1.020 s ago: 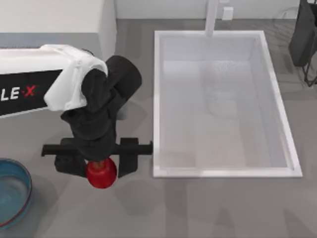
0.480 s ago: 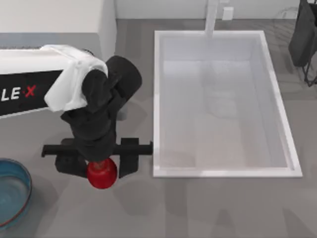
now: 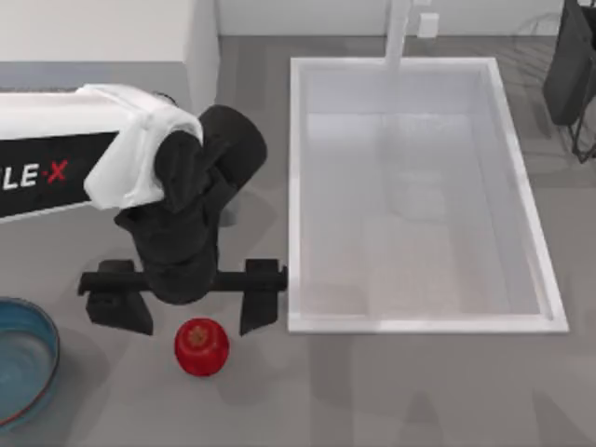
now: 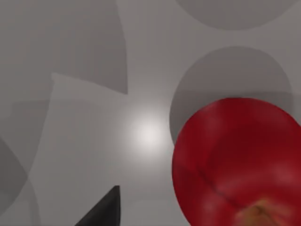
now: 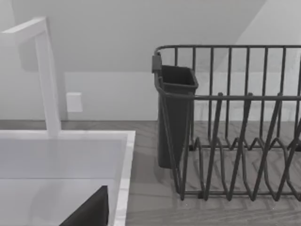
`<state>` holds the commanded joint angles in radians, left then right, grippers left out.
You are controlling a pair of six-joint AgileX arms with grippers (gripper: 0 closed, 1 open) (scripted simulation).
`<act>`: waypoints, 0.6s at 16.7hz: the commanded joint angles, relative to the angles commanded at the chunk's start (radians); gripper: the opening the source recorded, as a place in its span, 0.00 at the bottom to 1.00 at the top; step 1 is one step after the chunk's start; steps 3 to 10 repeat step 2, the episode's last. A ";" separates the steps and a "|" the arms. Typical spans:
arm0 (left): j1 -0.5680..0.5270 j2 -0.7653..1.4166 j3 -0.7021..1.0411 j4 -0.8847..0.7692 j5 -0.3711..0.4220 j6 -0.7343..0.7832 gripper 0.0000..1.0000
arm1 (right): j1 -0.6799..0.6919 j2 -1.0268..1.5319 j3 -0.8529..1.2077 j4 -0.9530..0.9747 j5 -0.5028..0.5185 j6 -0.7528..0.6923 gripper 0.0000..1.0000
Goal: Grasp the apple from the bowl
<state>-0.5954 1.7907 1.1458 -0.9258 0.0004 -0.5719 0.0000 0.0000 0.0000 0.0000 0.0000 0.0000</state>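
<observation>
Left gripper (image 3: 184,307): fingers spread wide, holding nothing, hovering over the grey table (image 3: 391,391).
Apple (image 3: 202,346): lay on the table just beside and below the spread fingers, between them, touching neither; outside the bowl.
Risk: the round apple looked likely to roll off if a finger clipped it on a downward approach; a closing grip placed off-centre could squirt it sideways.
Bowl (image 3: 37,321): sat well apart from the gripper at the table's left edge, teal inside, nothing visible in it.
Sink (image 3: 296,186): white basin just beside the gripper's far finger, holding nothing visible.
Dish rack (image 5: 235,122): dark wire, carrying a dark cup-like caddy (image 5: 175,113).
Right gripper: could not tell its state.
</observation>
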 joint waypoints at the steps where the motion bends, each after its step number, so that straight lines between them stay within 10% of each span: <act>1: 0.000 0.000 0.000 0.000 0.000 0.000 1.00 | 0.000 0.000 0.000 0.000 0.000 0.000 1.00; 10: 0.000 0.000 0.000 0.000 0.000 0.000 1.00 | 0.000 0.000 0.000 0.000 0.000 0.000 1.00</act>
